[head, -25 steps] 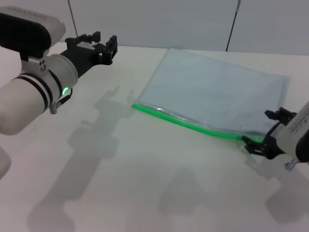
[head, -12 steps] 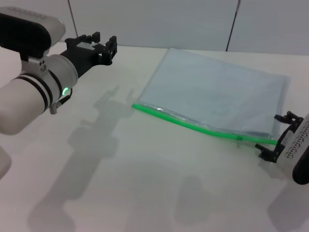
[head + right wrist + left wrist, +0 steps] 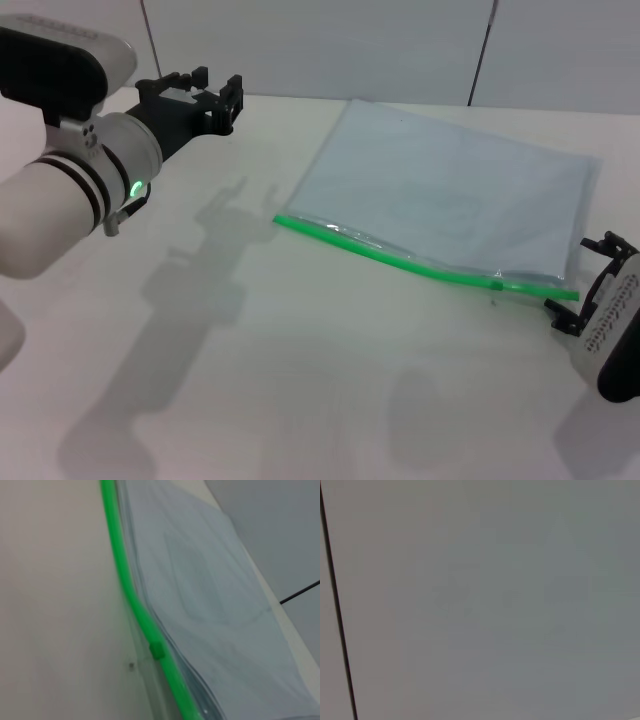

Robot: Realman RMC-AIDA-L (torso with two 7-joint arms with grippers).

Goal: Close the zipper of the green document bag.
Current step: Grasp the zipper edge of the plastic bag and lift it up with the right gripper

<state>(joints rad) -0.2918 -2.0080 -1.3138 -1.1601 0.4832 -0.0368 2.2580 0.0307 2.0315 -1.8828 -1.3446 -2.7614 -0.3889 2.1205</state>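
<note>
Head view shows the black right gripper (image 3: 585, 285) fingers spread, holding nothing, beside the green zipper (image 3: 400, 260) end of the flat translucent document bag (image 3: 450, 195); left gripper (image 3: 205, 95) raised, spread.

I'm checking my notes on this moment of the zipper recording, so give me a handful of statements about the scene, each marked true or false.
1. The green document bag lies flat on the white table. True.
2. The right end effector is clamped on the zipper. False: it sits just off the bag's right-hand corner, clear of the strip, fingers apart.
3. The left end effector hovers over the table well away from the bag. True.
4. The slider sits at the zipper's left end. False: it is near the right end, close to the right end effector.
5. The zipper runs along the bag's far edge. False: it runs along the edge nearest the robot.
</note>
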